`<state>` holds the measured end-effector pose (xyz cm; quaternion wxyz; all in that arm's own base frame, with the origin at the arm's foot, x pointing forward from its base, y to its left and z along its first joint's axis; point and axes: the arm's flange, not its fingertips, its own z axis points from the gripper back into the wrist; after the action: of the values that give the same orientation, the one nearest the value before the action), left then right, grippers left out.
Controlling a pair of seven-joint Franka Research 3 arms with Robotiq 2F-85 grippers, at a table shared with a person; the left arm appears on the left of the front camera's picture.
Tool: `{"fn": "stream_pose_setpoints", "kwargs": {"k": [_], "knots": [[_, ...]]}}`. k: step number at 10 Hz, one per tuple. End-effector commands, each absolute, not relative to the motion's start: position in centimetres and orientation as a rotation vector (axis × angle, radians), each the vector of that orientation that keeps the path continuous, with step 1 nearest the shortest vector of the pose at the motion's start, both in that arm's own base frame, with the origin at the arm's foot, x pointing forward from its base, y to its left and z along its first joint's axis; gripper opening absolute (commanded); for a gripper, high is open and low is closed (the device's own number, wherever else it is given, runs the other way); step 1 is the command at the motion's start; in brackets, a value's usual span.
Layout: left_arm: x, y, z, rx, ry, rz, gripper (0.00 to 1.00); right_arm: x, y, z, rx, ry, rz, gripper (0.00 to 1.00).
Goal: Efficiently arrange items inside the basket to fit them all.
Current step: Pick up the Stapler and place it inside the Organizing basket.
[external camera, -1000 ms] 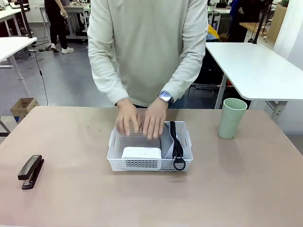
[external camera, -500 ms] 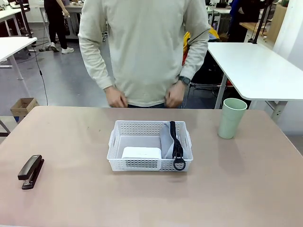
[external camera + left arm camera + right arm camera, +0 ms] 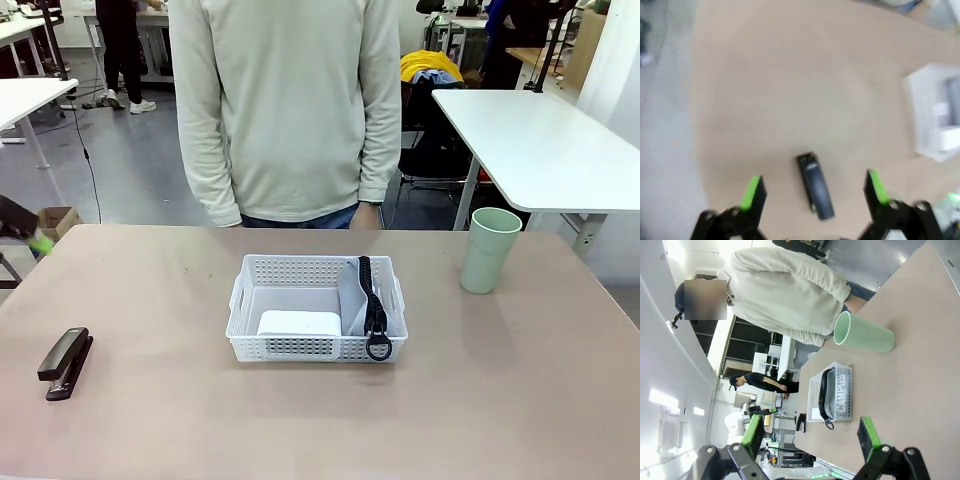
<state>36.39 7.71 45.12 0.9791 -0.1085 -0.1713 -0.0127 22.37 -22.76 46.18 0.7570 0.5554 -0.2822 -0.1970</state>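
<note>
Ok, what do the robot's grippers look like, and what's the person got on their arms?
The left gripper and right gripper match: black linkage fingers tipped with bright green pads. The person wears a pale cream top with long sleeves.

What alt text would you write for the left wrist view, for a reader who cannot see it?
The open left gripper hangs above a black stapler that lies on the tan table, framed between its green-padded fingers and untouched. Part of the white basket shows at the right edge. The picture is blurred.

A lab: rows of white worktables (image 3: 540, 140), a cardboard box (image 3: 48, 228), grey floor (image 3: 150, 170).
</note>
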Motion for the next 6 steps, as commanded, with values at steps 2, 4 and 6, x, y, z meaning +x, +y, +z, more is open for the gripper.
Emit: {"fn": "stream_pose_setpoints", "kwargs": {"k": [2, 4, 6], "knots": [[36.4, 7.7, 45.1, -0.218, -0.345, -0.026, 1.0, 22.5, -22.8, 46.2, 1.222, -0.647, -0.407, 1.0], [36.4, 7.7, 45.1, -0.218, -0.345, -0.026, 1.0, 22.5, -22.8, 46.2, 1.222, -0.647, -0.407, 1.0], [37.3, 5.3, 43.8, -0.104, -0.282, 0.038, 1.0, 22.5, -22.8, 46.2, 1.222, -0.647, -0.407, 1.0]]}}
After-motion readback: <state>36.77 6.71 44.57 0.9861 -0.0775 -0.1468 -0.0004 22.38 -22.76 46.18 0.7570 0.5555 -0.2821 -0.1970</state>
